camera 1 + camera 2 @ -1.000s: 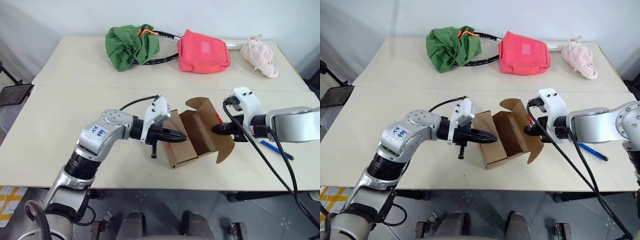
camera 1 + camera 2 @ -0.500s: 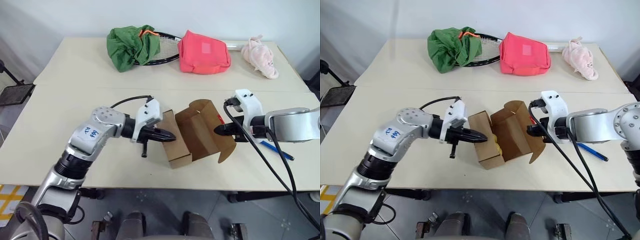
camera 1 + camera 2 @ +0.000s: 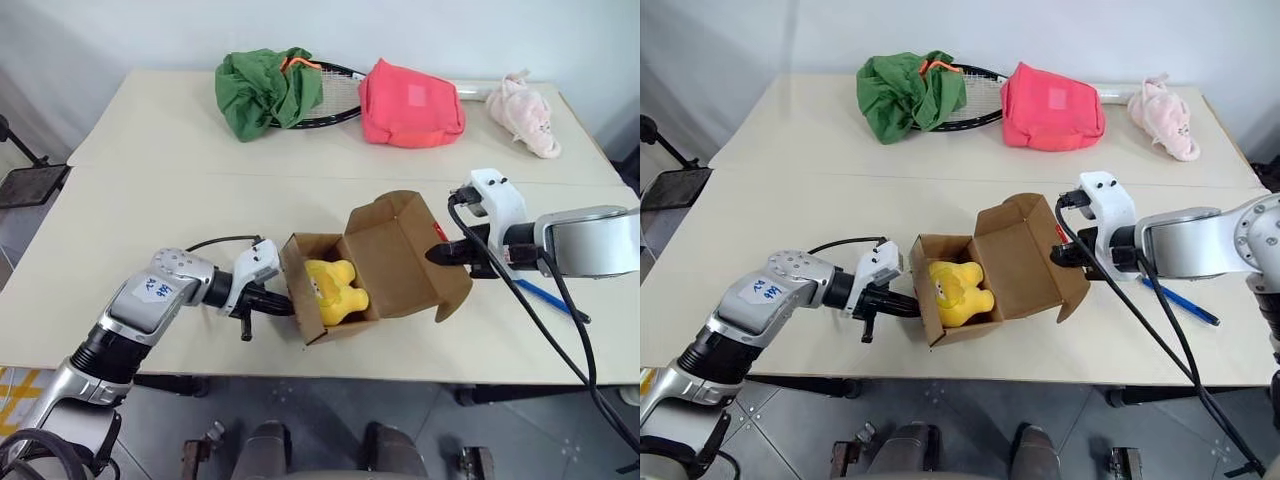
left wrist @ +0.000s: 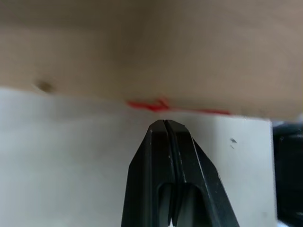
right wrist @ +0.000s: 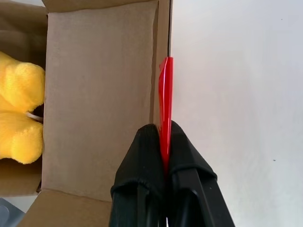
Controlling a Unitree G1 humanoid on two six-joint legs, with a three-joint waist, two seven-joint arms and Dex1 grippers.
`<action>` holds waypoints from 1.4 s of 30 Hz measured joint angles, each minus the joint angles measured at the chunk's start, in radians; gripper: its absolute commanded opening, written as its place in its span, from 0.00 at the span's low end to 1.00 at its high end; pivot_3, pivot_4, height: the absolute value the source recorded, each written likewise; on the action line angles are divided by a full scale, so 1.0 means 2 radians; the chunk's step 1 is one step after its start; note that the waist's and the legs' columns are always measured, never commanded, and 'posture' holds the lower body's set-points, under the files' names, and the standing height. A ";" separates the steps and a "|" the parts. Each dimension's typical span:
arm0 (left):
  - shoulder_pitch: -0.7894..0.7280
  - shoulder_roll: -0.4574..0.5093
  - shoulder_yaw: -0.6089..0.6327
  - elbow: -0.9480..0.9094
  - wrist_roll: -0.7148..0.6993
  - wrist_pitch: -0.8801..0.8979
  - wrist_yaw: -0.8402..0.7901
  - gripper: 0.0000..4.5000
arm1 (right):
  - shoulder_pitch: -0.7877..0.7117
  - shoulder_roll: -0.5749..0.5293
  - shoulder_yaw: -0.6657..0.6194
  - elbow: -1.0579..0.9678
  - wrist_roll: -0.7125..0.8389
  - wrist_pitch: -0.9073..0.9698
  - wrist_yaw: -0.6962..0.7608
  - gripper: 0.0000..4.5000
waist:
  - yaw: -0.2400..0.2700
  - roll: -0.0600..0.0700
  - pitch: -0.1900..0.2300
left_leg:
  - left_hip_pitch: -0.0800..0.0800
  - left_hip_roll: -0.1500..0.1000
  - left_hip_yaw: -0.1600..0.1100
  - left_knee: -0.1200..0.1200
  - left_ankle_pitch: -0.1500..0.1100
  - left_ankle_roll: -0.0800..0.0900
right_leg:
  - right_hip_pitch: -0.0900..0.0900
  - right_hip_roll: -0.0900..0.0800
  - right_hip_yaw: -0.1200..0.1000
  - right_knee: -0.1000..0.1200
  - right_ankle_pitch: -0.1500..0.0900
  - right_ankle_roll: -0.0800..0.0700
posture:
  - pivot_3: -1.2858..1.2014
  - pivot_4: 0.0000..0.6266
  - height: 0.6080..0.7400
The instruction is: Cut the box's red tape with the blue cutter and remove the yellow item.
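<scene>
Nearest to me, the box (image 3: 340,285) is lying open on its side at the front edge of the table (image 3: 120,240), its opening facing up toward my head camera. The yellow item (image 3: 333,290) is sitting inside it, ears toward the open lid flap. My left gripper (image 3: 283,307) is pressing its tips against the box's left wall; its fingers (image 4: 165,142) are closed together with nothing between them, and a strip of red tape is showing just ahead of them along the cardboard's lower edge. The lid flap is standing open to the right, and my right gripper (image 3: 438,256) is pinching the red tape (image 5: 165,101) on that flap's edge, fingers clamped on it. The blue cutter (image 3: 553,300) is lying on the table to the right, beyond my right forearm, apart from the box. Along the far side of the table I am seeing a green cloth bundle (image 3: 265,88) resting on a racket (image 3: 325,105), a pink-red bag (image 3: 410,100), and a pale pink plush toy (image 3: 525,112).
</scene>
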 measured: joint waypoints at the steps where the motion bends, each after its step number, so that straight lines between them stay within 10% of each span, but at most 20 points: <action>1: 0.000 -0.004 0.000 -0.002 0.000 0.000 0.005 0.00 | 0.000 0.000 0.003 0.000 0.000 0.000 0.000 0.00 | 0.000 0.000 0.000 | 0.000 0.000 0.000 0.000 0.000 0.000 | 0.000 0.000 0.000 0.000 0.000 0.000 | 0.52 0.24 1.00; 15: 0.048 0.088 0.084 -0.062 -0.075 0.046 -0.053 0.00 | 0.001 0.007 0.016 -0.017 -0.018 0.000 -0.017 0.00 | 0.000 0.000 0.000 | 0.000 0.001 0.002 0.001 0.000 0.000 | 0.000 0.000 0.000 0.000 0.000 -0.001 | 0.52 0.24 1.00; 25: -0.021 -0.038 0.144 -0.089 -0.194 0.084 -0.002 0.00 | 0.000 0.020 0.016 -0.016 -0.035 0.001 -0.016 0.00 | -0.002 0.000 0.000 | 0.001 0.001 0.002 0.001 0.000 0.000 | 0.000 0.000 0.000 0.000 0.000 -0.001 | 0.52 0.24 1.00; 42: -0.021 -0.036 0.039 -0.063 -0.090 -0.004 0.025 0.00 | 0.000 0.024 0.016 -0.016 -0.033 0.001 -0.024 0.00 | -0.001 0.000 0.000 | 0.002 0.002 0.003 0.002 0.000 0.000 | 0.001 0.000 0.000 0.001 0.001 -0.001 | 0.52 0.24 1.00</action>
